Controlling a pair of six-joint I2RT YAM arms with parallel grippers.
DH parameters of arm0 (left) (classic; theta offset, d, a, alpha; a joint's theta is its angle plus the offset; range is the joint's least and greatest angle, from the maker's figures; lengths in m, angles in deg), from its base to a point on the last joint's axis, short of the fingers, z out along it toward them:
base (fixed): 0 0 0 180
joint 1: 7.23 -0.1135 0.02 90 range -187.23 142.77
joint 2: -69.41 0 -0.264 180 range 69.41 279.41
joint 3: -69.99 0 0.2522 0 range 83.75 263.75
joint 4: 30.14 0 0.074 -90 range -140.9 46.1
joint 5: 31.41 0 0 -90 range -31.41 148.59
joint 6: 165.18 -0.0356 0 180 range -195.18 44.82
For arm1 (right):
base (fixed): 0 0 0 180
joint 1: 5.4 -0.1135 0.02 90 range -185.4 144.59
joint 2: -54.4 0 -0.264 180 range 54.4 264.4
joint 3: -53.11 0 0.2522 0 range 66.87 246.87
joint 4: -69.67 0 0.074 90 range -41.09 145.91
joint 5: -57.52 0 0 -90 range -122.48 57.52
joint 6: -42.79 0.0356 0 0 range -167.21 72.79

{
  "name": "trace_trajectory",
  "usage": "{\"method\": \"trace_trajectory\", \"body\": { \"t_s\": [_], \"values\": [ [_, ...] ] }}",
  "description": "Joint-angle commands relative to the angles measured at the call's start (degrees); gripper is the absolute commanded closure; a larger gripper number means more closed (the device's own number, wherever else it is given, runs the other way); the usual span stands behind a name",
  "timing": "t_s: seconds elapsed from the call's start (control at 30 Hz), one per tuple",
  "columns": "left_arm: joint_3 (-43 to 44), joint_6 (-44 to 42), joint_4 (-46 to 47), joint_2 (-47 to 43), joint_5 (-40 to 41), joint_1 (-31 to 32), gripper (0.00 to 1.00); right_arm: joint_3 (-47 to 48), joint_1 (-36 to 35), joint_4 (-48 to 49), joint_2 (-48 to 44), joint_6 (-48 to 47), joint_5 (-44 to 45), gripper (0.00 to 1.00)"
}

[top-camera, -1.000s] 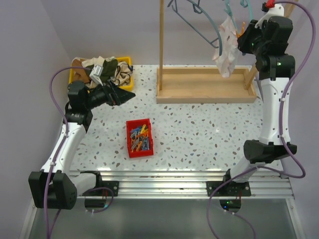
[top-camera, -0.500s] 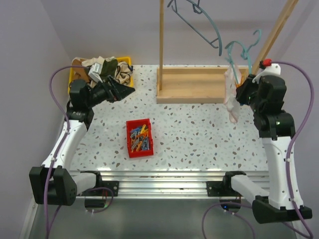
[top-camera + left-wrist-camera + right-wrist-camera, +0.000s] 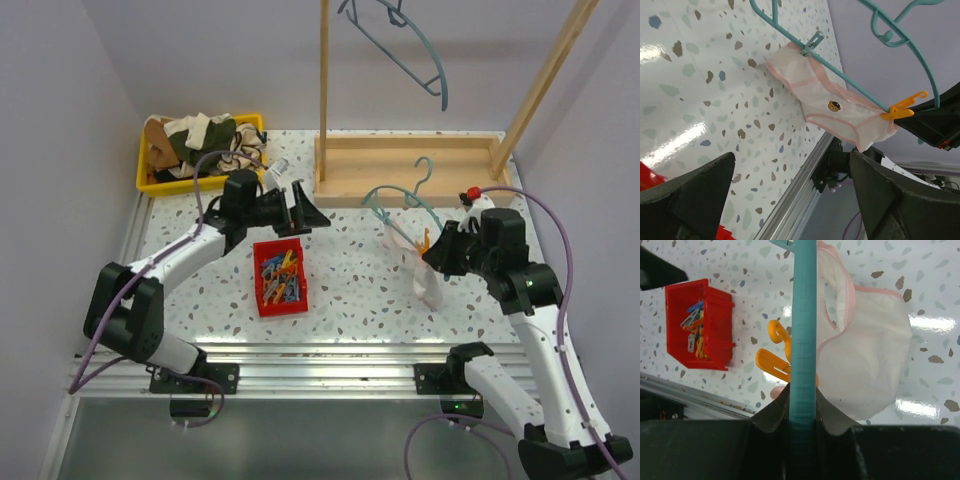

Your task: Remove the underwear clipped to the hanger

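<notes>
**Presentation of the clipped underwear.** The hanger (image 3: 803,315) is pinched at its bar by the right gripper (image 3: 441,252) and held low over the table, presumably so that the underwear (image 3: 832,107), pegged to it at 3 o'clock of the red bin (image 3: 280,278), is offered to the left gripper (image 3: 298,207). The left arm is stretched out at 12 o'clock of the bin, jaws spread wide, aimed at the underwear but well apart from it.

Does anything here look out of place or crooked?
Yes. The teal hanger, with pale pink underwear pegged to it, is off the wooden rack: the right hand holds it tilted above the table. Nothing looks spilled or damaged.
</notes>
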Motion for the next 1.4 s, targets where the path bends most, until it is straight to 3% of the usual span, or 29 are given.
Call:
{"method": "trace_trajectory", "body": {
  "t_s": [0.0,0.2,0.4,1.1,1.37],
  "values": [
    [3.7,5.6,2.2,3.3,0.3,4.2,0.0,-0.7,-0.2,0.6,-4.1,-0.1,-6.6,1.0],
    [9.7,12.2,4.0,12.3,-1.0,8.2,0.0,-1.1,-0.5,0.6,-5.4,-2.4,-10.5,1.0],
    [16.3,18.4,3.3,19.0,-1.1,9.2,0.0,0.0,-2.3,-1.9,-5.6,-7.5,-7.2,1.0],
    [27.7,21.4,-1.6,33.3,-4.7,12.3,0.0,1.4,-3.3,-3.1,-5.8,-9.8,-4.2,1.0],
    [24.5,22.8,2.1,32.1,-5.3,13.0,0.07,1.5,-3.4,-1.8,-6.1,-6.4,5.0,1.0]
  ]
}}
